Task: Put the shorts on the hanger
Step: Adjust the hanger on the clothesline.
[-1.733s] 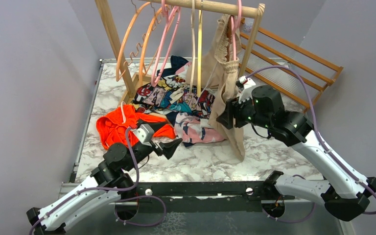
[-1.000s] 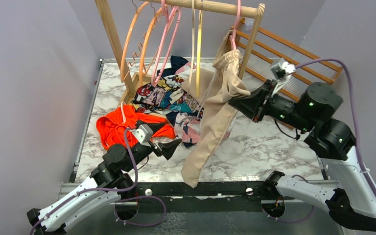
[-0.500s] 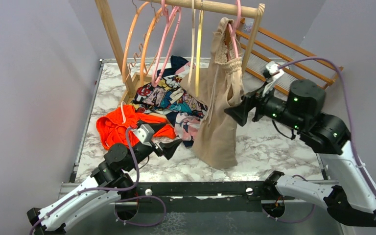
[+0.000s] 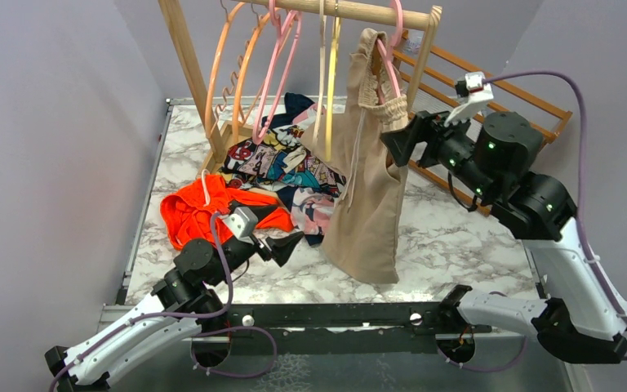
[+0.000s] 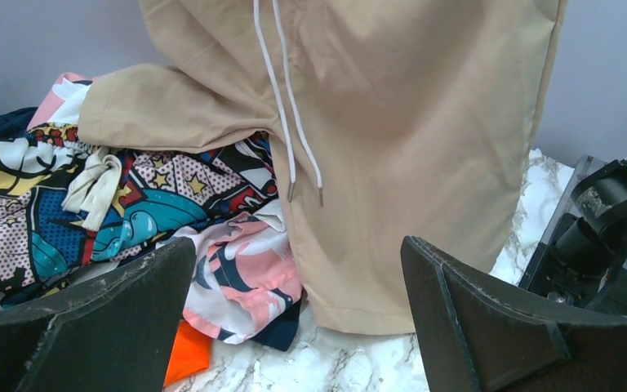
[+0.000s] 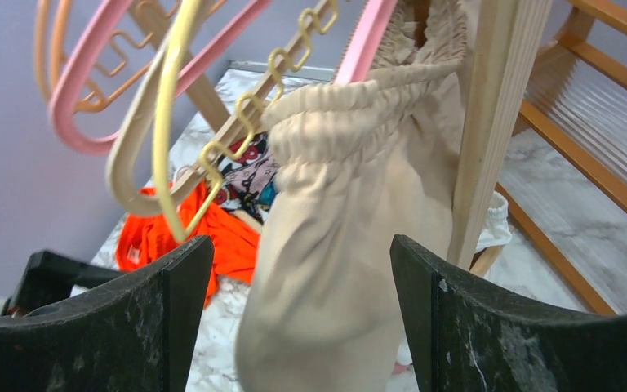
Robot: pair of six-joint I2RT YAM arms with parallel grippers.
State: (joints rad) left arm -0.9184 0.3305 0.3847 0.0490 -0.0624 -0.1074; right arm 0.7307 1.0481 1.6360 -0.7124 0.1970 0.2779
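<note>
The left gripper (image 4: 290,245) is held well above the near left part of the marble desk (image 4: 457,241), its fingers spread fully apart with nothing between them. It points at the foot of the shorts (image 4: 367,192) and lies just right of the bright orange garment (image 4: 192,211) crumpled on the desk. Behind that garment a comic-print cloth (image 4: 282,167) is heaped at the foot of a wooden rack (image 4: 181,57).

The beige shorts hang from the pink hanger (image 6: 366,41) at the right end of the rack's top rail. Their gathered waistband is bunched up on the hanger's arm, and the fabric drops in one long fold down to about the level of the desk; whether the hem touches the marble cannot be told. In the left wrist view the white drawstring (image 5: 287,122) dangles down the front.

Further right and higher, the right gripper (image 4: 398,139) is raised beside the waistband with its fingers wide apart. It grips nothing, and the shorts lie just beyond its fingertips.

Orange, yellow and pink spare hangers (image 4: 249,73) hang further left on the rail.
</note>
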